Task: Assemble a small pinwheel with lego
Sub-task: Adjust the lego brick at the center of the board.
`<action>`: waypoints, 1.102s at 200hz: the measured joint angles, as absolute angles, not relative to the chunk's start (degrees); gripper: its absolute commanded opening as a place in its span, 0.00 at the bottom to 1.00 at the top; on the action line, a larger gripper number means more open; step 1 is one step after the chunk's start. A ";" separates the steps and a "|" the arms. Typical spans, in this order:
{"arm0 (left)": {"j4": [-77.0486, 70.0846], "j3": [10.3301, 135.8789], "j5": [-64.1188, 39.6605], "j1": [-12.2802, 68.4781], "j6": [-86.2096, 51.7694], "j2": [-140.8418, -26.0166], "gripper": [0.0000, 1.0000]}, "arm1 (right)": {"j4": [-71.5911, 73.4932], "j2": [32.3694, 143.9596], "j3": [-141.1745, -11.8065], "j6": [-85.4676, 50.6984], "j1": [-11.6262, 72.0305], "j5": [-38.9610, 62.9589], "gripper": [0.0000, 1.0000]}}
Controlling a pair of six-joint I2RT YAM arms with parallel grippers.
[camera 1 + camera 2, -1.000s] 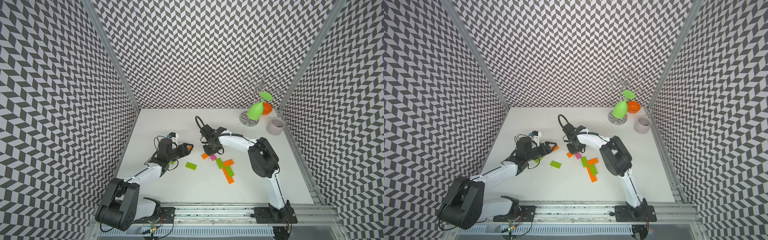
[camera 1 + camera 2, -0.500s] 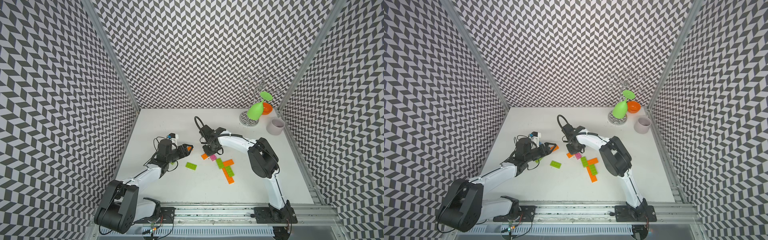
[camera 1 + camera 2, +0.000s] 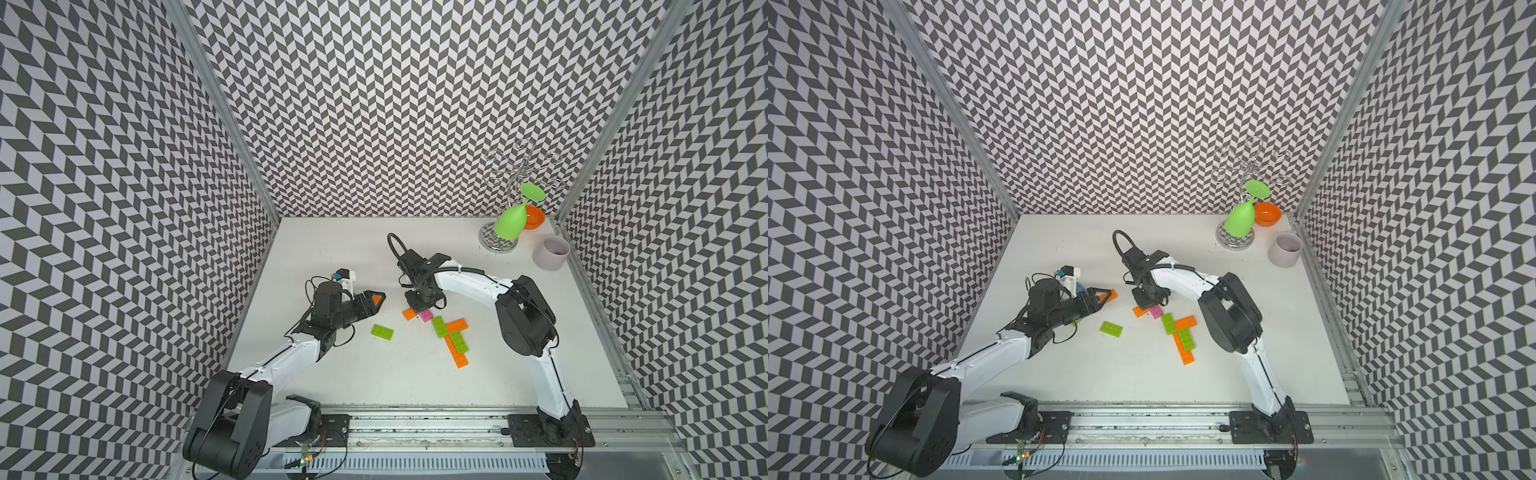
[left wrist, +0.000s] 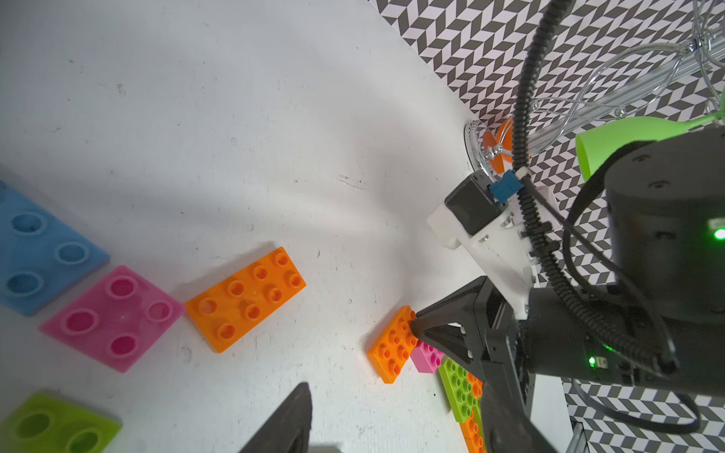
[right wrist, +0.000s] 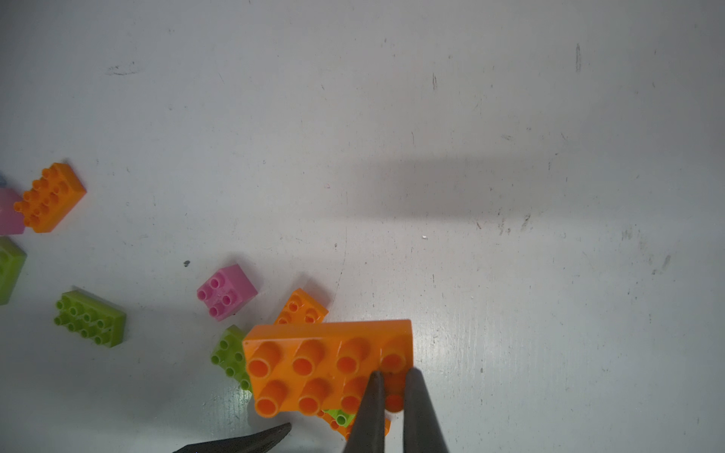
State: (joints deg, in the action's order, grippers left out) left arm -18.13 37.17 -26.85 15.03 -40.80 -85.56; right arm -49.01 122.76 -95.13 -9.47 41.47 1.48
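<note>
Orange brick (image 3: 408, 314) – end pinched in your right claw (image 5: 392, 375) | pink brick (image 3: 426, 316) just beside, 3 o'clock | your left claw (image 3: 376, 300) agape, empty, 9 o'clock

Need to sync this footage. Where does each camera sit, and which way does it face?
Top views: high at the front, looking down on the table; left arm and right arm whole.
Left wrist: low, facing the right hand; both own fingers show.
Right wrist: above the right hand, looking down at the orange brick its fingers pinch.
Shared: all show that brick.
</note>
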 measured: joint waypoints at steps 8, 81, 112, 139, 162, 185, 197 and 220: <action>-18.06 36.93 -26.81 15.03 -40.80 -85.03 0.68 | -49.41 122.89 -95.66 -9.56 41.67 1.37 0.14; -16.29 34.20 -25.17 15.03 -40.56 -77.45 0.68 | -50.28 123.00 -98.83 -10.76 41.98 0.91 0.15; -15.59 33.30 -25.12 15.03 -40.34 -77.14 0.68 | -51.07 123.04 -98.83 -10.90 41.98 0.64 0.18; -15.03 32.10 -25.10 15.33 -40.07 -76.77 0.68 | -51.24 123.15 -98.83 -10.76 41.98 0.64 0.19; -14.79 30.89 -25.12 15.79 -39.90 -75.35 0.68 | -51.22 123.92 -98.83 -10.61 41.98 0.75 0.19; -14.72 30.09 -25.12 16.12 -39.83 -74.22 0.68 | -51.24 125.29 -98.83 -10.55 41.98 0.86 0.19; -14.72 29.82 -25.10 16.12 -39.81 -74.06 0.68 | -50.96 125.49 -98.85 -10.52 41.98 0.86 0.19; -14.59 29.67 -25.10 16.12 -39.79 -74.06 0.68 | -51.00 125.49 -98.83 -10.52 41.98 0.73 0.19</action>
State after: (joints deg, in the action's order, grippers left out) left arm -14.59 29.67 -25.10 16.12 -39.79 -74.06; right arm -51.00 125.49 -98.83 -10.52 41.98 0.73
